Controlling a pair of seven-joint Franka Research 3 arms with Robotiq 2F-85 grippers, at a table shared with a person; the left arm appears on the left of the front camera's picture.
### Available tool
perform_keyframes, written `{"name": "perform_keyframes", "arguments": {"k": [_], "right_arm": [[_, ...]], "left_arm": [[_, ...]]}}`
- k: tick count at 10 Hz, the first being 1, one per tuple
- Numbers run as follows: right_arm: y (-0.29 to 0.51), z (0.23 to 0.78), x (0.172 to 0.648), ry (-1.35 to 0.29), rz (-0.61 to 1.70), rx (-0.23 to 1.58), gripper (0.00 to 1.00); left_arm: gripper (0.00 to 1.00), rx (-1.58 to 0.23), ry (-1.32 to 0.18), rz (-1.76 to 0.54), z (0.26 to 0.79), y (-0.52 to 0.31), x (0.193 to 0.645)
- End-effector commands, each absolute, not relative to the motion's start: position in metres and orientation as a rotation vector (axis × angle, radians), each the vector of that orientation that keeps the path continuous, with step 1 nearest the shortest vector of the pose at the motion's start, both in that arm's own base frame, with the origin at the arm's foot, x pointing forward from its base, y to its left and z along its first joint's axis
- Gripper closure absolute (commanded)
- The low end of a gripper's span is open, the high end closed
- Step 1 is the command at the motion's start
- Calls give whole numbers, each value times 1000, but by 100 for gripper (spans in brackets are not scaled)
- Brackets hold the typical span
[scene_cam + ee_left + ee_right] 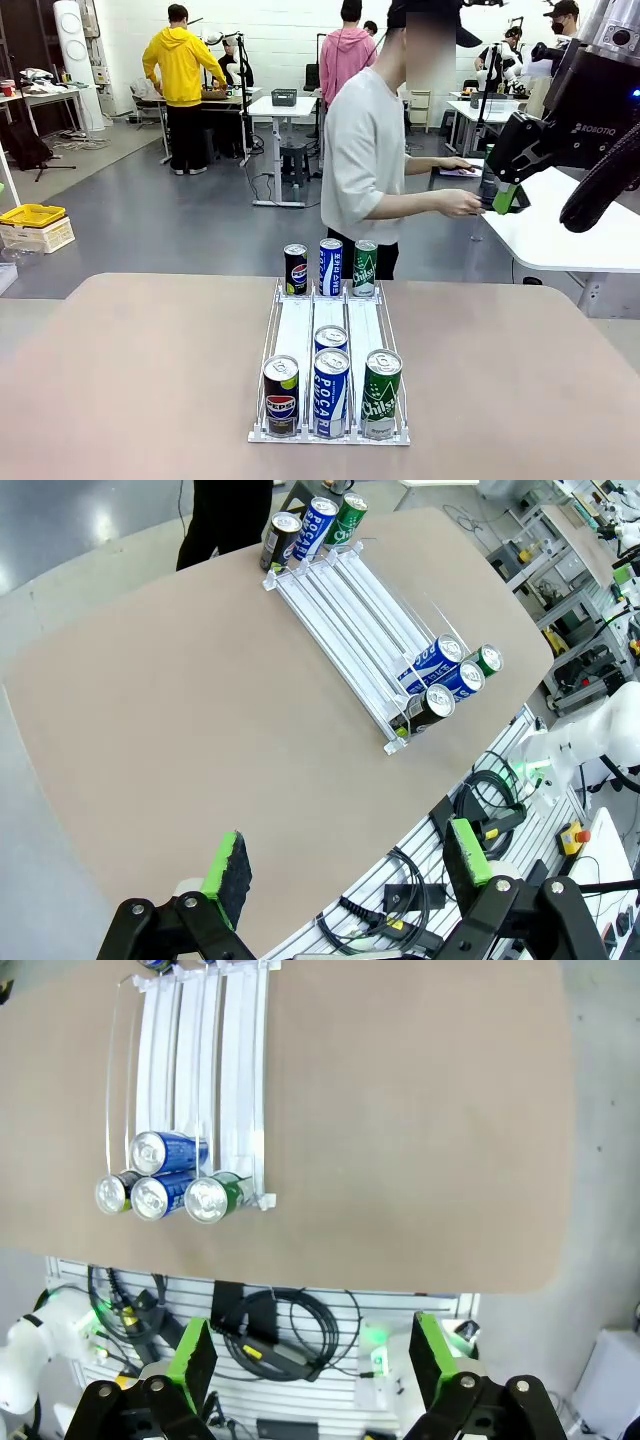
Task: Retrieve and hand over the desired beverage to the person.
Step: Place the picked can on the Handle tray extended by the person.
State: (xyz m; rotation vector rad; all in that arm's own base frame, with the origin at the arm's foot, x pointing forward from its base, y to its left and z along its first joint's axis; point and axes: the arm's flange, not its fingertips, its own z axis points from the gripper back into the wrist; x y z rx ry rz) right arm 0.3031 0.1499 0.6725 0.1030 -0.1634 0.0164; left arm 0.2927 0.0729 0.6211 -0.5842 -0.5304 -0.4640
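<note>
A: Going left to right, what is sitting on the table (pixel 130 370)?

B: The white rack (pixel 330 340) is lying mid-table with three lanes running from the robot's side toward the person (pixel 365 150). At the near end a Pepsi can (pixel 281 395), a Pocari Sweat can (pixel 331 392) and a Chilsung can (pixel 381 393) are standing upright, long axes vertical, with a second Pocari can (pixel 331 340) just behind the middle one. Three more cans are standing at the far end.

A: And the arms?

B: The left gripper (pixel 345 865) is hovering high over the table edge, fingers spread wide and holding nothing; the near cans are lying ahead of it and to its right. The right gripper (pixel 305 1355) is likewise spread and empty, with the cans ahead and to its left.

A: Which is nearer?

B: I cannot tell; both are hanging well apart from the rack. The person is turning toward a side table, so which drink is wanted is not showing.
</note>
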Motion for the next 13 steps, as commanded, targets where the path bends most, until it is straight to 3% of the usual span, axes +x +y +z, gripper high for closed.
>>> {"name": "perform_keyframes", "arguments": {"k": [1,5,6,8,10,13], "right_arm": [[149,672,303,-165,20,109,0],[150,672,303,-163,16,103,0],[125,673,302,-189,154,145,0],[61,662,314,-362,391,324,0],[18,644,326,-609,487,414,0],[-20,599,345,-628,576,538,0]], "left_arm": [[0,-583,-528,-472,620,74,292],[0,-583,-528,-472,620,74,292],[0,-583,-528,-472,620,74,292],[0,-583,-528,-472,620,74,292],[0,-583,-528,-472,620,74,292],[0,-583,-528,-472,620,74,292]]}}
